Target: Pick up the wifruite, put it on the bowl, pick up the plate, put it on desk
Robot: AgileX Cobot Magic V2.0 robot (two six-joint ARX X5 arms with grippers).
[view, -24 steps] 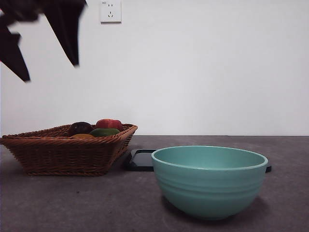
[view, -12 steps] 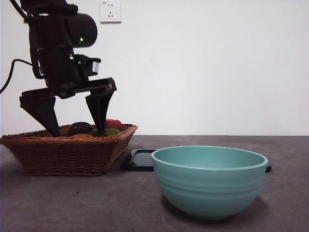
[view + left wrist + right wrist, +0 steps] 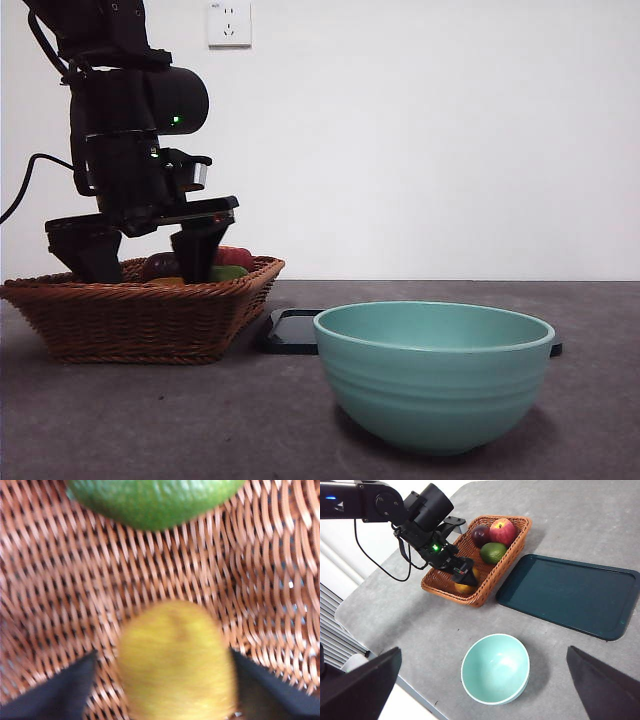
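The wifruite (image 3: 175, 662), a dull yellow-brown oval, lies on the wicker floor of the basket (image 3: 130, 320). My left gripper (image 3: 164, 652) stands open with one black jaw on each side of it. In the front view the left gripper (image 3: 148, 272) has its tips below the basket rim, and only the top of the wifruite shows there. The mint-green bowl (image 3: 435, 385) sits in front on the desk (image 3: 150, 420) with nothing in it. Behind it lies the plate (image 3: 565, 592), a dark teal rectangular tray. My right gripper (image 3: 484, 650) hangs open high above the bowl (image 3: 495, 669).
The basket (image 3: 485, 587) also holds a green fruit (image 3: 155, 500), a red apple (image 3: 502, 531) and a dark purple fruit (image 3: 480, 533). It stands close to one short edge of the plate (image 3: 290, 332). A wall socket (image 3: 229, 23) is on the white wall.
The left arm has come down from the top left corner into the basket. Its jaws have dropped below the rim, still spread apart.
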